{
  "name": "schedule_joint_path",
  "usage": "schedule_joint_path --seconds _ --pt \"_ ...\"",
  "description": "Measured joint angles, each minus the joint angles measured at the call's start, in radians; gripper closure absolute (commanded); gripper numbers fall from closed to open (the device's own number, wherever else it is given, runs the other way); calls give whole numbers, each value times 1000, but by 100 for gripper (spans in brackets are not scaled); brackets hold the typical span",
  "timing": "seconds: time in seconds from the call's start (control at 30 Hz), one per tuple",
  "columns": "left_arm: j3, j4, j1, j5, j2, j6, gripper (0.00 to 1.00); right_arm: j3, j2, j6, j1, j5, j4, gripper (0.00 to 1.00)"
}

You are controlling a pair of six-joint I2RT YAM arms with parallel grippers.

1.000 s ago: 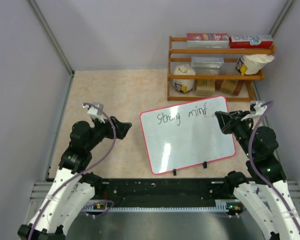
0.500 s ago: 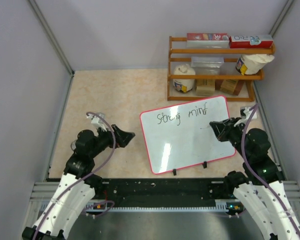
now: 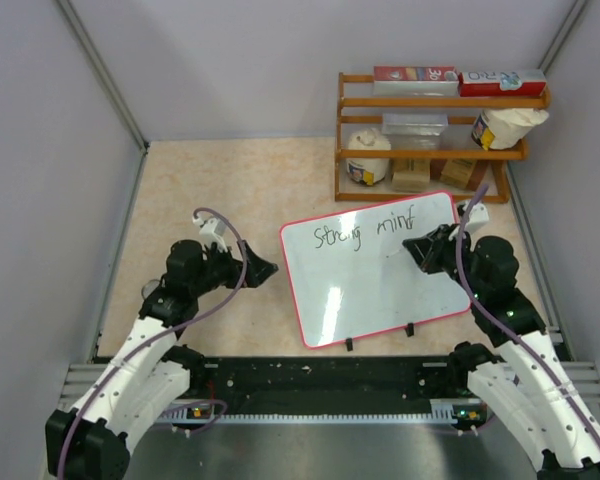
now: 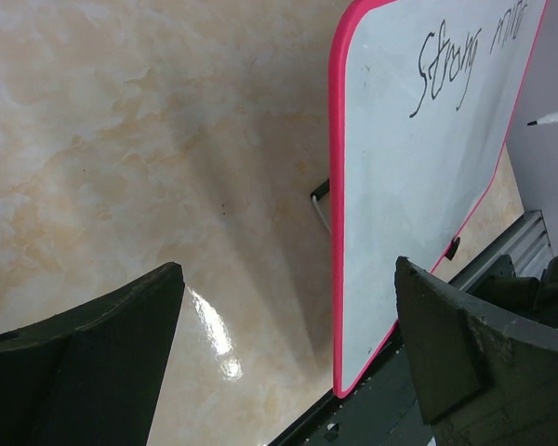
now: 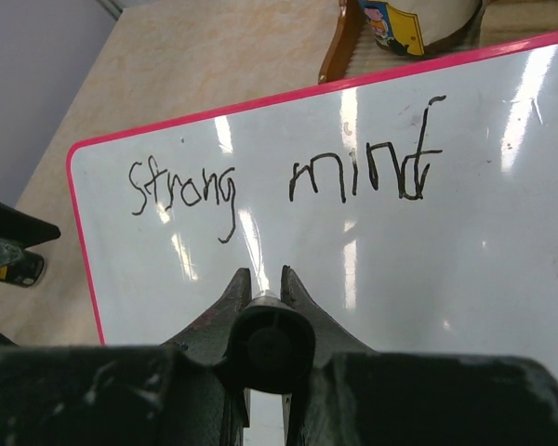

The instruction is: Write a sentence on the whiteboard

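Observation:
The whiteboard, white with a red frame, stands propped on the table at centre right. Its top line carries the sentence in black marker, reading "Strong mind". My right gripper hovers over the board just below "mind", shut on a marker pen whose black back end faces the wrist camera. Whether the tip touches the board I cannot tell. My left gripper is open and empty beside the board's left edge, its jaws wide apart.
A wooden rack with jars, boxes and a clear tub stands behind the board at the back right. Grey walls close in both sides. A black rail runs along the near edge under the board's two black feet.
The left arm has swung right, bringing its open gripper up to the board's left edge. The right gripper with the pen has moved left, from the end of "mind" to below it.

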Motion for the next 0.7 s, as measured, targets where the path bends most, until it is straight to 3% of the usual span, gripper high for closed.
schedule_joint_path --seconds 0.37,0.7 --pt "1 78 0 106 143 18 4 -25 4 7 25 -57 90 100" --pt "-11 327 0 275 280 25 13 -57 43 3 275 52 183 100"
